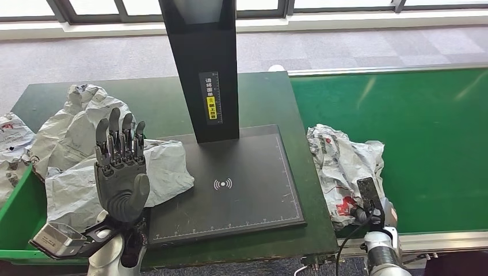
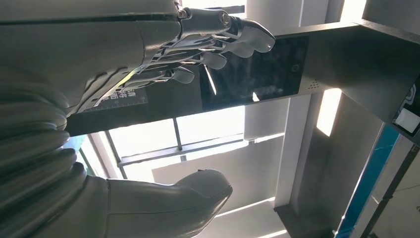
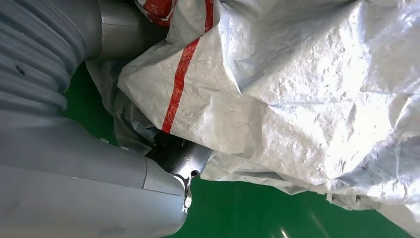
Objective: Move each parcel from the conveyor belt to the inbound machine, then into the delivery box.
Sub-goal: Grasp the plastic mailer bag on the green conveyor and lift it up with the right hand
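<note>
A crumpled grey-white parcel with red print (image 1: 339, 164) lies on the green conveyor belt (image 1: 420, 132), at its near left end. My right hand (image 1: 375, 214) is at the parcel's near edge. Up close, my right hand (image 3: 94, 163) grips a fold of the parcel (image 3: 297, 99) between thumb and fingers. My left hand (image 1: 119, 172) is raised upright over the table's left part, fingers apart, holding nothing. From its wrist, the left hand (image 2: 104, 94) points up at the scanner post. Another grey parcel (image 1: 164, 169) lies behind it, overlapping the left edge of the black inbound machine's base plate (image 1: 247, 195).
The machine's black post (image 1: 201, 63) rises at the middle of the dark green table (image 1: 259, 92). Several crumpled parcels (image 1: 72, 123) are piled at the left. A green delivery box (image 1: 20, 221) sits at the near left corner.
</note>
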Available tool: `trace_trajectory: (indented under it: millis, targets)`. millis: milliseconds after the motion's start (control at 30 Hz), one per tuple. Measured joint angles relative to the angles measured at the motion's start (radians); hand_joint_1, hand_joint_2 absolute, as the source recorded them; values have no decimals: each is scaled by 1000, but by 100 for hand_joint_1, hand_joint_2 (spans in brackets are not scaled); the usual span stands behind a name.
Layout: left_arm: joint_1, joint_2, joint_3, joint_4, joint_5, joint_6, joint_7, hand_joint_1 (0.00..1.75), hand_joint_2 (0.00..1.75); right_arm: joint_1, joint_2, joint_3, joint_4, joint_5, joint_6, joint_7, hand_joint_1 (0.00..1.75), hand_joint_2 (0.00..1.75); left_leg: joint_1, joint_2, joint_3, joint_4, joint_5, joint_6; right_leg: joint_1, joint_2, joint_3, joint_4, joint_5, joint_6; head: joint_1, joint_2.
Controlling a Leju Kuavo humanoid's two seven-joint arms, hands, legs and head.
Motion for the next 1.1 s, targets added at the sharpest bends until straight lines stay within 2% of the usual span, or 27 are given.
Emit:
trace_trajectory:
  millis: [100, 167, 267, 367, 500, 600, 700, 867, 1100]
  targets:
    - [0, -1, 0, 0, -9, -3, 0, 0, 175, 18, 12, -21, -17, -166, -42, -153, 175, 175, 0, -3, -2, 0, 1, 0, 0, -3, -1, 0, 0, 0, 0, 0]
    - [-1, -2, 1, 3, -15, -3, 0, 0, 175, 52, 36, -28, -85, -374, -56, -261, 175, 175, 0, -6, -3, 0, 1, 0, 0, -5, -2, 0, 0, 0, 0, 0]
    - [-5, -2, 0, 12, -17, -4, 0, 0, 175, 143, 83, 12, -298, -676, -104, -309, 175, 175, 0, -13, -5, 0, 1, 0, 0, -9, -3, 1, -2, 1, 0, 0]
    - [-16, -4, 0, 29, -17, -4, 0, 0, 175, 245, 125, 110, -574, -830, -195, -315, 175, 175, 0, -13, -7, 0, 1, 0, -1, -9, -5, 1, -3, 0, 0, 0]
    - [-36, -4, 0, 59, -18, 4, 0, 0, 175, 357, 160, 331, -950, -826, -275, -319, 175, 175, 0, -9, -9, -1, 0, -1, -2, -5, -8, 2, -3, 0, 0, 0]
    - [-39, -4, 0, 72, -21, 6, -2, 0, 175, 395, 173, 495, -1093, -776, -311, -318, 175, 175, 0, -7, -8, -1, 0, -1, -1, -4, -9, 2, -4, -1, 0, 0]
    - [-40, -4, 0, 79, -24, 0, -2, 0, 175, 423, 180, 602, -1178, -783, -269, -316, 175, 175, 0, -9, -9, -1, 1, -1, -2, -7, -9, 2, -4, -1, 0, 0]
    - [-44, -4, 0, 92, -26, -3, 1, 0, 175, 428, 182, 722, -1240, -799, -170, -315, 175, 175, 0, -9, -9, -1, 1, -1, -2, -7, -8, 2, -3, -1, 0, 0]
    - [-46, -4, 0, 99, -25, -3, 2, 0, 175, 423, 182, 825, -1242, -791, -72, -313, 175, 175, 0, -10, -9, -1, 1, -1, -2, -7, -8, 2, -3, -1, 0, 0]
